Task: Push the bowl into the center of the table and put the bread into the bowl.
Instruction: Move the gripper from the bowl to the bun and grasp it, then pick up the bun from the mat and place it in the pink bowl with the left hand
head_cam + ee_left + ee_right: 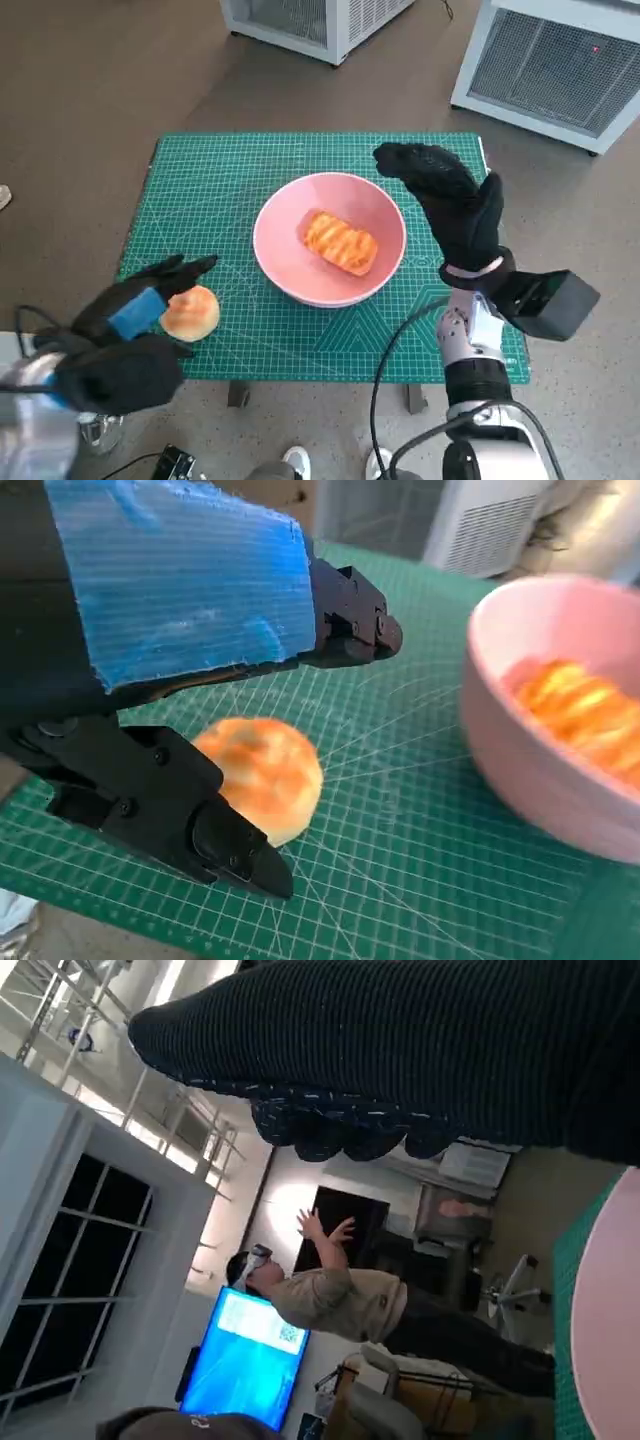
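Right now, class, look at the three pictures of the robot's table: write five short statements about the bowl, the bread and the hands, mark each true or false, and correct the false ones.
1. The pink bowl already holds a piece of bread. True.
2. A round bun lies on the green mat outside the bowl. True.
3. The left hand has lifted the bun off the mat. False: the bun rests on the mat, with the hand's fingers spread around it.
4. The right hand grips the bowl's rim. False: it is raised beside the bowl, holding nothing.
5. The bowl is tipped on its side. False: it stands upright.
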You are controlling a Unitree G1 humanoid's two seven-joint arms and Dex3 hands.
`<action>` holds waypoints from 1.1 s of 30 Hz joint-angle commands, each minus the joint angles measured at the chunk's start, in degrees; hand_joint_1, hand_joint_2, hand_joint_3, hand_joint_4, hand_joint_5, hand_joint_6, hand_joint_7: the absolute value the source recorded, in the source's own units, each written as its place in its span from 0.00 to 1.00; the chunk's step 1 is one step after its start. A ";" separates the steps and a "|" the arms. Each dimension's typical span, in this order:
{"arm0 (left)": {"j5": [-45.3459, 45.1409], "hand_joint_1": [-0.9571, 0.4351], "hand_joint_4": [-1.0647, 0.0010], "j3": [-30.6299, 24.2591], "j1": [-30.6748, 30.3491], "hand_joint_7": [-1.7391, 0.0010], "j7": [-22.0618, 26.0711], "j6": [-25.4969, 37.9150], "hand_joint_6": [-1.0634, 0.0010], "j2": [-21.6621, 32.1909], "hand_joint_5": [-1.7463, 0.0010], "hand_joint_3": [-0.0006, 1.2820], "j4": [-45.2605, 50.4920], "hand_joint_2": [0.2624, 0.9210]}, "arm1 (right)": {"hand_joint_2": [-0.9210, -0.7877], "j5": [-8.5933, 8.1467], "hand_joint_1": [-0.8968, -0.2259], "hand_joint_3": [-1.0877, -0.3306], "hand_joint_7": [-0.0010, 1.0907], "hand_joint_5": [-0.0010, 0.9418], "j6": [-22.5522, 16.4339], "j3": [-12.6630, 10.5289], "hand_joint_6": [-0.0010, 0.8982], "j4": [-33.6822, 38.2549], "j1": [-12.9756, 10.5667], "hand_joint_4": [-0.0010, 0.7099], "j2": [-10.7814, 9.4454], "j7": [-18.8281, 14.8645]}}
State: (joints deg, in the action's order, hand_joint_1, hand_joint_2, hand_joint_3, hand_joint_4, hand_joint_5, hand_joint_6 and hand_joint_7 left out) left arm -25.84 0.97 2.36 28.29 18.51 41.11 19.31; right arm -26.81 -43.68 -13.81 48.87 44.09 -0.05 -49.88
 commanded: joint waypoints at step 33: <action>-10.52 0.69 0.37 7.38 5.58 0.39 -8.07 -4.49 0.40 0.47 0.31 0.08 -18.53 0.97 | 0.00 1.01 0.30 0.53 0.60 0.00 0.13 -0.34 0.00 -0.10 -0.99 0.30 0.73 1.20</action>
State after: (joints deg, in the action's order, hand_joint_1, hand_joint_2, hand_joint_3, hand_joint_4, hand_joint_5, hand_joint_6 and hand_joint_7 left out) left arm -37.18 9.07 9.34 21.14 15.93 40.95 1.39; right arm -26.55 -43.76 -14.37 48.18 44.09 0.63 -49.03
